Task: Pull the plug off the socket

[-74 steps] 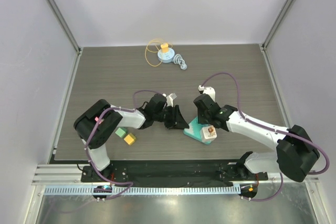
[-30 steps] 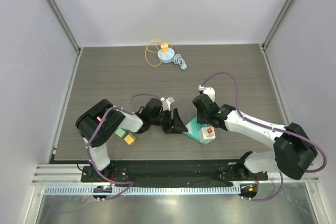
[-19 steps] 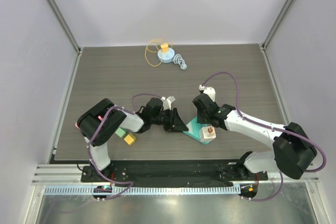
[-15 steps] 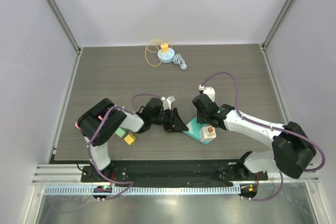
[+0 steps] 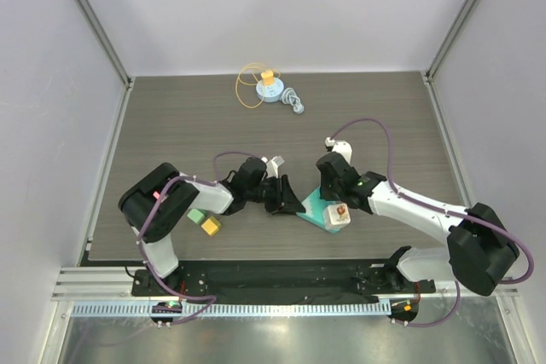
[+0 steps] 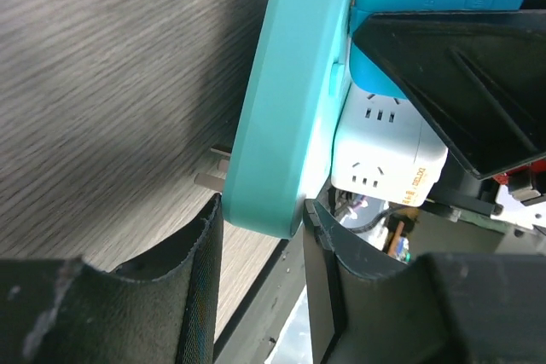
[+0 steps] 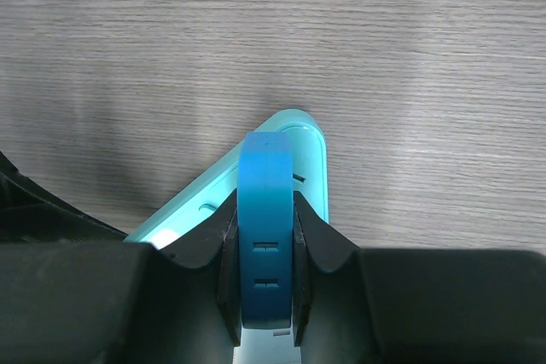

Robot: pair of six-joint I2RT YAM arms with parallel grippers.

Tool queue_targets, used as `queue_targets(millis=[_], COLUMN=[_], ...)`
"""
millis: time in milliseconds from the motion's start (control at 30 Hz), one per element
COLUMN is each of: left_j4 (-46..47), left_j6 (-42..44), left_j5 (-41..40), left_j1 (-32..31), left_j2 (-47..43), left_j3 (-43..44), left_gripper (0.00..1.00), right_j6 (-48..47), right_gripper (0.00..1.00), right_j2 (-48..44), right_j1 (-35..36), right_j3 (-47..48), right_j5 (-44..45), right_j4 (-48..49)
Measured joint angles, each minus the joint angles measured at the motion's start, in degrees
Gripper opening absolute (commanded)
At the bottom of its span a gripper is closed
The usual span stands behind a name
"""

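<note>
Fingers of my left gripper clamp the teal socket; my right gripper clamps the blue plug. I brace the socket and pull straight, without twisting.

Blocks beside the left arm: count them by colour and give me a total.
Green block: 1
Yellow block: 1
Pink block: 1
Total: 3 in view
</note>
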Motion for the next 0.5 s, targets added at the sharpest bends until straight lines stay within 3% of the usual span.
queue_targets(millis=[233,500], left_j4=[-2.9,0.0], left_j6=[1.2,1.3], left_j5=[-1.9,-0.5], left_j1=[-0.2,1.4], left_j2=[-1.0,-1.1], left_j3=[0.5,-1.2], left_gripper=[0.0,0.0], right_j6=[0.0,-0.7], right_gripper=[0.01,0.01], right_j2=[-0.2,-0.5], right_j1=[-3.1,-7.1], right_j3=[0.0,0.0], right_j5=[-4.4,-11.2], right_j4=[0.1,0.4])
